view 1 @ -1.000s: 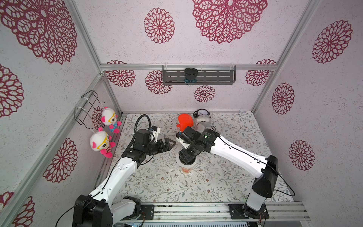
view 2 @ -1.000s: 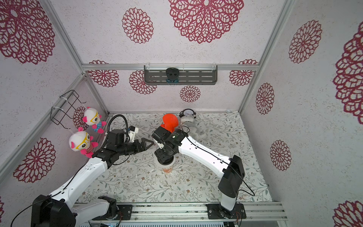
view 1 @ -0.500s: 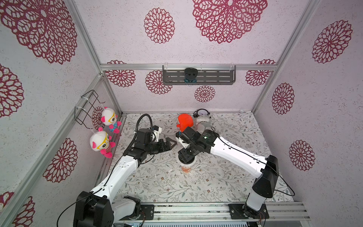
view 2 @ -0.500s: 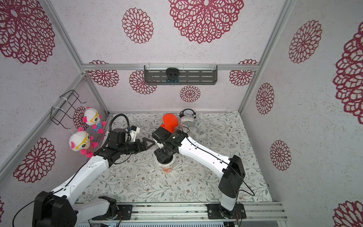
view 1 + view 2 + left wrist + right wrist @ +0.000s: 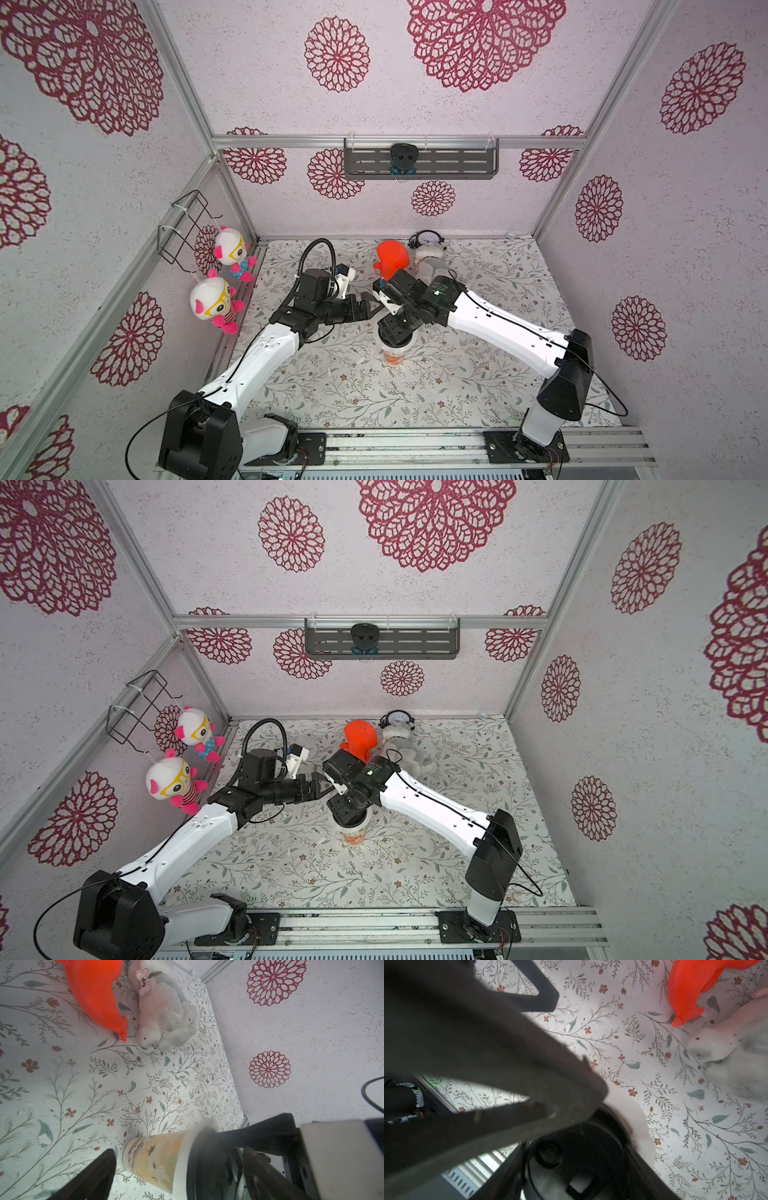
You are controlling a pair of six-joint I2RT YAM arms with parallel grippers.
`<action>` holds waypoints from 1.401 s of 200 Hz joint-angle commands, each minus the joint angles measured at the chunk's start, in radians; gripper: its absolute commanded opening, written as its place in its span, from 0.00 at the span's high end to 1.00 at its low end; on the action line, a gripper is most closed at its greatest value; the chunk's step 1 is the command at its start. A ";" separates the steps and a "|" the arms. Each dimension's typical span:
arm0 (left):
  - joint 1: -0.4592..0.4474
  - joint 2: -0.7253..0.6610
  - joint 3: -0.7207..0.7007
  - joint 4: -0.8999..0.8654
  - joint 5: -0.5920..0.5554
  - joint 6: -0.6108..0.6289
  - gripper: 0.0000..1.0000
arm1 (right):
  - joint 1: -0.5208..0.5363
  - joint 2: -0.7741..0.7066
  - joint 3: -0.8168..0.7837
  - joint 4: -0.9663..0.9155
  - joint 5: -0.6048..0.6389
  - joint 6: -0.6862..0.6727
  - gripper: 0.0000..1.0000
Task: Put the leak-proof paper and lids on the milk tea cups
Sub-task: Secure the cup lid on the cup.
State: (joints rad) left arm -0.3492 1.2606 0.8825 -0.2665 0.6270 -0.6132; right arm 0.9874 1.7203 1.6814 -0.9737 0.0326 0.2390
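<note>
The milk tea cup (image 5: 394,356) (image 5: 354,838) stands upright mid-table, with orange print low on its side. In the left wrist view the leak-proof paper (image 5: 182,1159) lies over the cup's (image 5: 153,1157) mouth, folded down as a white band round the rim, with a black round lid (image 5: 207,1167) on top. My right gripper (image 5: 395,328) (image 5: 347,810) reaches straight down onto the cup's top, shut on the lid (image 5: 571,1167); paper (image 5: 635,1120) sticks out beside it. My left gripper (image 5: 371,306) (image 5: 322,786) hangs open just left of the right wrist, holding nothing; its fingers (image 5: 95,1174) frame the cup.
An orange plush (image 5: 392,258), a grey-white plush dog (image 5: 430,259) and a small clock (image 5: 427,238) sit at the back of the table. Two dolls (image 5: 230,253) (image 5: 212,301) and a wire rack (image 5: 183,228) hang on the left wall. The two arms nearly touch above the cup.
My left gripper has edged a little to the right, closer to the right wrist. The right gripper stays on the cup's top.
</note>
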 commanded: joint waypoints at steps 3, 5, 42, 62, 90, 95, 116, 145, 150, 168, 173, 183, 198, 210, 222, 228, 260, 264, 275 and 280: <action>-0.012 -0.024 -0.020 0.047 0.030 0.022 0.03 | -0.001 0.005 0.011 -0.073 0.031 -0.032 0.41; -0.012 -0.024 -0.022 0.047 0.031 0.022 0.03 | 0.000 0.007 0.012 -0.073 0.030 -0.033 0.41; -0.025 -0.028 -0.045 0.064 0.048 0.021 0.02 | 0.000 0.007 0.020 -0.075 0.033 -0.043 0.40; -0.034 -0.033 -0.052 0.070 0.054 0.025 0.02 | 0.000 0.007 0.021 -0.075 0.036 -0.050 0.38; -0.039 -0.040 -0.065 0.071 0.057 0.030 0.02 | -0.001 0.010 0.020 -0.082 0.043 -0.056 0.36; -0.041 -0.041 -0.068 0.072 0.058 0.031 0.02 | 0.000 0.009 0.019 -0.082 0.045 -0.056 0.36; -0.044 -0.045 -0.085 0.075 0.059 0.032 0.02 | 0.000 0.006 0.019 -0.082 0.052 -0.060 0.35; -0.048 -0.042 -0.105 0.081 0.060 0.028 0.02 | 0.000 0.004 0.016 -0.079 0.061 -0.069 0.33; -0.047 -0.042 -0.107 0.082 0.061 0.027 0.02 | -0.001 0.004 0.015 -0.080 0.062 -0.070 0.33; -0.050 -0.039 -0.111 0.087 0.063 0.027 0.02 | -0.001 0.004 0.014 -0.080 0.064 -0.073 0.32; -0.052 -0.038 -0.110 0.089 0.063 0.028 0.02 | -0.001 0.004 0.015 -0.080 0.066 -0.075 0.31; -0.053 -0.035 -0.108 0.090 0.067 0.029 0.02 | -0.001 0.004 0.015 -0.080 0.069 -0.076 0.30; -0.056 -0.031 -0.108 0.090 0.072 0.030 0.02 | 0.000 0.002 0.014 -0.077 0.072 -0.079 0.30; -0.057 -0.030 -0.110 0.090 0.070 0.032 0.02 | -0.001 0.001 0.014 -0.077 0.072 -0.082 0.29; -0.059 -0.024 -0.110 0.086 0.068 0.034 0.02 | -0.001 -0.001 0.013 -0.074 0.075 -0.085 0.28; -0.059 -0.020 -0.109 0.083 0.067 0.036 0.02 | -0.001 -0.001 0.015 -0.073 0.073 -0.086 0.28; -0.062 -0.009 -0.103 0.076 0.066 0.041 0.02 | 0.000 -0.005 0.014 -0.070 0.074 -0.090 0.26; -0.061 -0.009 -0.102 0.074 0.066 0.042 0.02 | 0.000 -0.005 0.016 -0.069 0.076 -0.090 0.26; -0.062 -0.009 -0.100 0.069 0.065 0.045 0.01 | 0.000 -0.008 0.019 -0.069 0.079 -0.092 0.26; -0.062 -0.007 -0.097 0.065 0.062 0.046 0.01 | 0.000 -0.010 0.019 -0.068 0.080 -0.093 0.25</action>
State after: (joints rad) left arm -0.4042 1.2457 0.7784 -0.2008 0.6838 -0.5934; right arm 0.9901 1.7203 1.6863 -0.9951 0.0582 0.1738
